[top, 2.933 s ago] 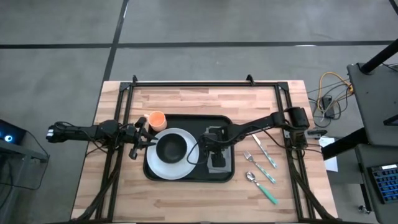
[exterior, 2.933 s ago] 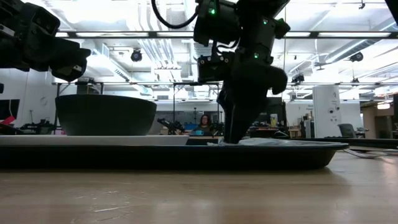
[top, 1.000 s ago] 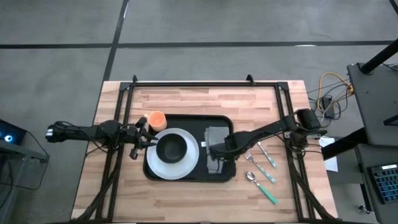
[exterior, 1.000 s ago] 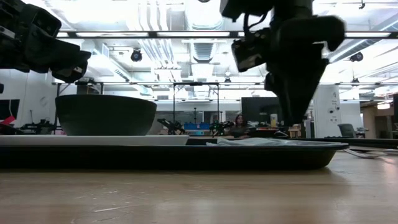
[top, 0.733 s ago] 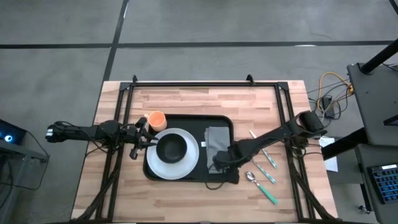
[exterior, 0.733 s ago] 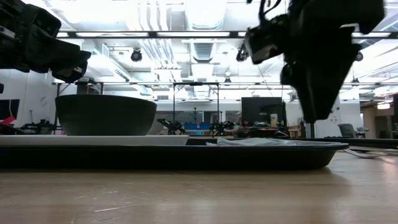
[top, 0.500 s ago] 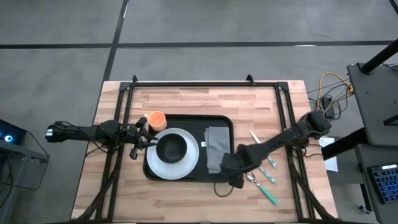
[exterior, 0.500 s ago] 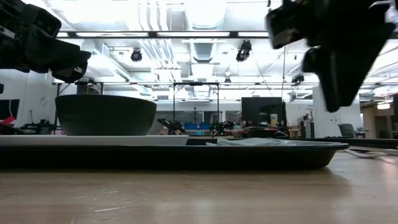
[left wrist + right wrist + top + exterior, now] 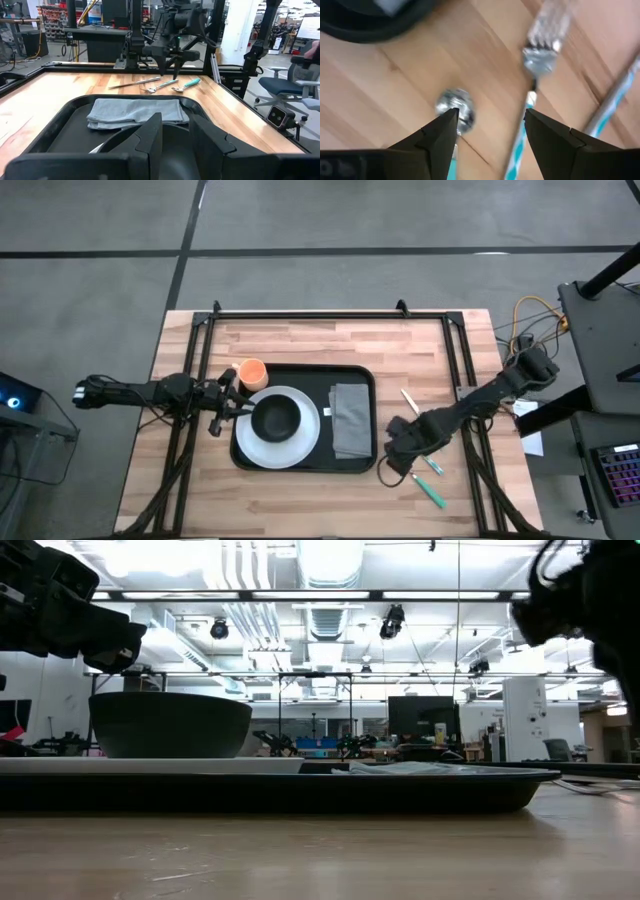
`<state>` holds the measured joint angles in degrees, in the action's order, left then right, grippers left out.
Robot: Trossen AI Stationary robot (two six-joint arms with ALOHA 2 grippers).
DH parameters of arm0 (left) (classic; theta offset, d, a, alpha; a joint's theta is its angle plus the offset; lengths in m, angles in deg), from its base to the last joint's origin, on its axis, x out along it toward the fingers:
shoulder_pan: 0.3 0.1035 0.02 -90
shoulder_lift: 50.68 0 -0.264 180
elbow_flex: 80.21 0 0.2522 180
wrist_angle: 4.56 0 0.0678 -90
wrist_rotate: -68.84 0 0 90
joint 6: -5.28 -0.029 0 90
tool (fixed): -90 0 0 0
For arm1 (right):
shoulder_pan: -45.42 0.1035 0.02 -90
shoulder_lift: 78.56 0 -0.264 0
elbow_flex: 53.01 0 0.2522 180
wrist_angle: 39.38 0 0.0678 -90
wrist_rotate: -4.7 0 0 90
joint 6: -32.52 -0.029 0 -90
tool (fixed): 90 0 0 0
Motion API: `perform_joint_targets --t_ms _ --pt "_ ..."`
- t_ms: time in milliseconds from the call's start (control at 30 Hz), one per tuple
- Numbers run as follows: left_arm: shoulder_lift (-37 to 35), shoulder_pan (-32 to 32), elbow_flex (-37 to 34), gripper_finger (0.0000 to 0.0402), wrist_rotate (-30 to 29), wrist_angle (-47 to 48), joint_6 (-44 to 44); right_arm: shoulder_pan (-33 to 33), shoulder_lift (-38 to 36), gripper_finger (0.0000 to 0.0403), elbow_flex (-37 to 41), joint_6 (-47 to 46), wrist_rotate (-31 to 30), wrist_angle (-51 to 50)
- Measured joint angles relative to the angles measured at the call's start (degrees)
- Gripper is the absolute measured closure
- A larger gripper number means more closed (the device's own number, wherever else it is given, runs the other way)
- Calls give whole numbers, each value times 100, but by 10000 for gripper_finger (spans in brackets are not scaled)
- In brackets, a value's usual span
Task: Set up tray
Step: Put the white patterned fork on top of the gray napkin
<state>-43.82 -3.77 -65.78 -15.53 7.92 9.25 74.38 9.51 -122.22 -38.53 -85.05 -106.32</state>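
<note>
A black tray sits mid-desk, holding a white plate, black bowl and folded grey cloth. The right gripper, fingers apart, hangs over the cutlery right of the tray. The left gripper waits at the tray's left edge, fingers slightly apart.

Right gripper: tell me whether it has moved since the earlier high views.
Yes. The right gripper has left the napkin on the tray and swung off the tray's right edge, now above the cutlery on the table.

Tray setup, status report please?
Right gripper open over the cutlery beside the tray. Left gripper open, waiting by the plate. Napkin on tray. Nothing in the way.
</note>
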Motion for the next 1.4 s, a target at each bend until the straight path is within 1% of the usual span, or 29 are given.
perform_joint_targets --t_ms 67,233,433,733,967,1100,1400 --pt "0 1 0 322 -1 -2 1 28 -192 184 252 -309 114 39" --pt "0 0 0 322 -2 0 2 56 -542 184 769 -787 138 390" --pt "-1 2 0 322 -2 0 1 56 -575 184 1072 -930 190 600" --pt "0 2 0 322 -2 -1 0 116 -524 184 1281 -984 169 676" --pt "-1 1 0 322 0 -1 1 130 -305 184 1507 -971 304 1180" --pt "41 1 0 322 -2 -2 1 130 -188 184 1529 -964 305 1199" --pt "111 1 0 322 -2 0 1 130 -177 184 1538 -977 280 1185"
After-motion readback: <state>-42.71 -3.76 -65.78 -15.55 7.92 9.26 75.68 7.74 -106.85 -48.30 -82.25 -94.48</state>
